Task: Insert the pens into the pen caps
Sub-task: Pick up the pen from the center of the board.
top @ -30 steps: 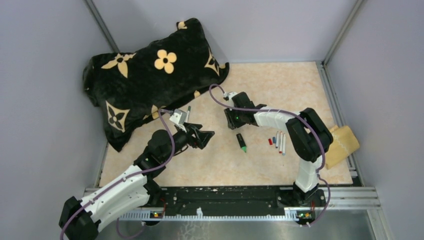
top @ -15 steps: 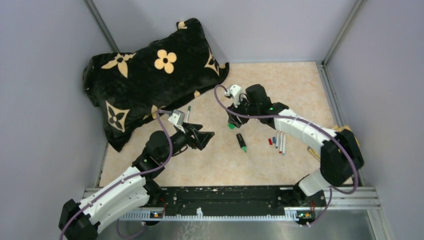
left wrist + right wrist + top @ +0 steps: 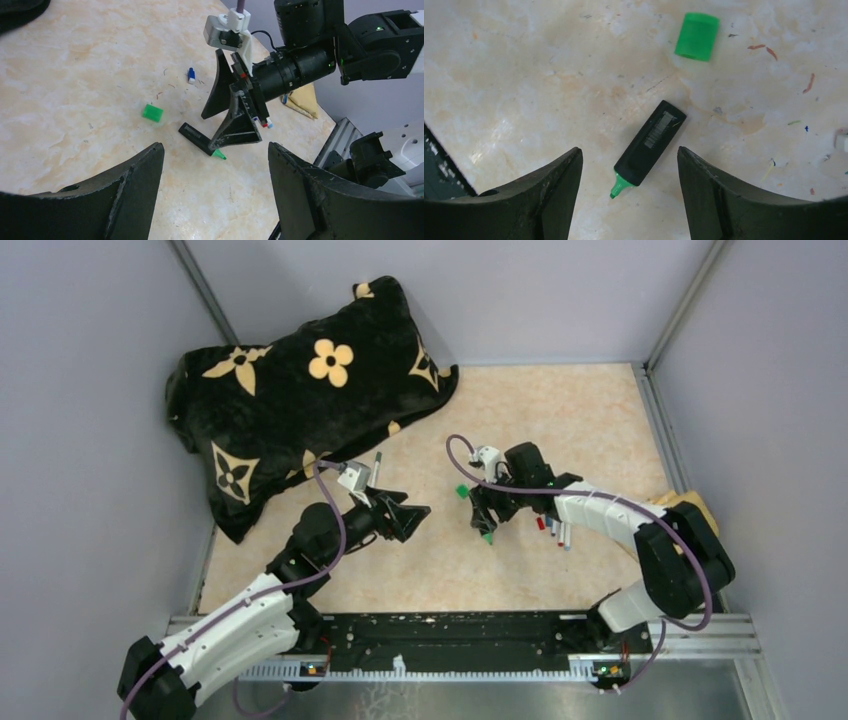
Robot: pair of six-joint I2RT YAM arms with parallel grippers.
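Two claws stood apart over the marbled worktop (image 3: 560,420), and neither gripped anything. The right claw (image 3: 629,150) pointed down at the black highlighter (image 3: 650,142), one finger on each side of it. The left wrist view showed its lower fingertip (image 3: 216,146) right by the marker's green tip, though I could not tell whether they touched. The highlighter lay flat and uncapped near the middle of the worktop, its bare green nib aimed toward the arm bases. The green cap (image 3: 697,36) sat alone just beyond the marker's blunt end, apart from it and clear of both fingers. A small blue stub (image 3: 191,76), probably another cap, lay farther back on the worktop. Several thin pens (image 3: 562,535) lay bunched together just right of the right claw, partly hidden under its forearm. The left claw (image 3: 410,512) hung wide and empty to the left of the highlighter, facing it. A black cushion with tan flowers (image 3: 300,390) filled the far left corner, and a folded yellow-tan cloth rested at the right edge.
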